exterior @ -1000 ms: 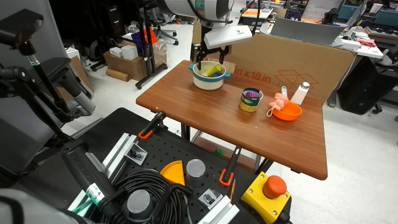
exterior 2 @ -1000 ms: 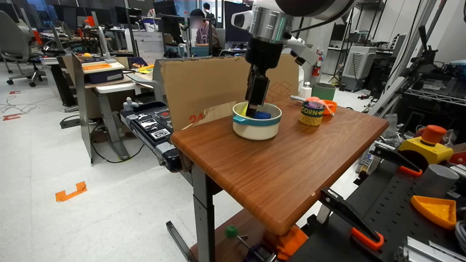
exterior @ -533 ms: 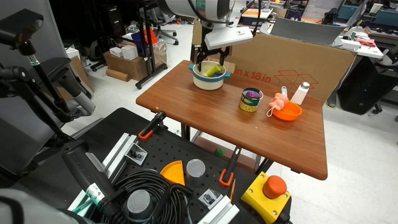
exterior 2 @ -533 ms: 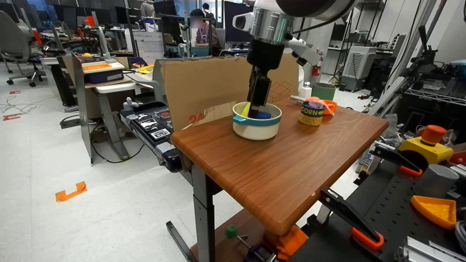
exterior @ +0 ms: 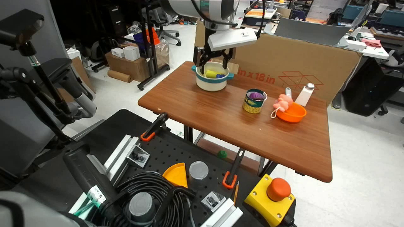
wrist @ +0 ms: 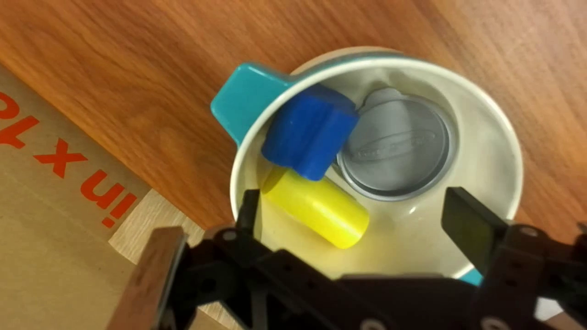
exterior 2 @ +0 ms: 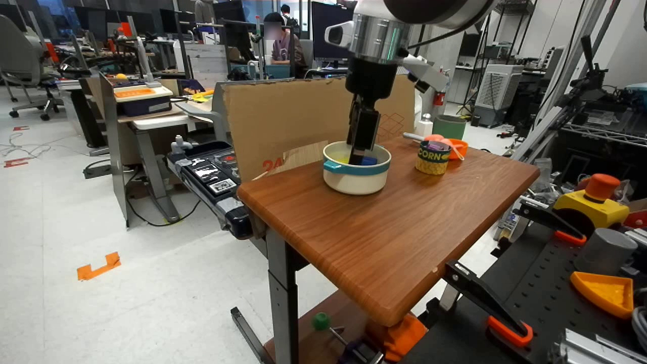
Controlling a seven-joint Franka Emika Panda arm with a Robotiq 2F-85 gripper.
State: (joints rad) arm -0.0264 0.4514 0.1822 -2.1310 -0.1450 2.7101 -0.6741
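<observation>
hanging at the pot (exterior 2: pixel 355 184), the fingers (wrist: pixel 467 227) stand wide apart, empty; the yellow cylinder (wrist: pixel 318 208) lies loose inside beside the blue block (wrist: pixel 311 130), set down, i'd say, with nothing lifted.

Wood-grain table (exterior: pixel 205 108), things placed off the corn can (exterior: pixel 252 105) standing on it, per an exterior view: cream pot with teal handles (exterior: pixel 211 85) left and back; orange bowl (exterior: pixel 292 118) right; white metal-capped shaker (exterior: pixel 304 96) farther right, back.
</observation>
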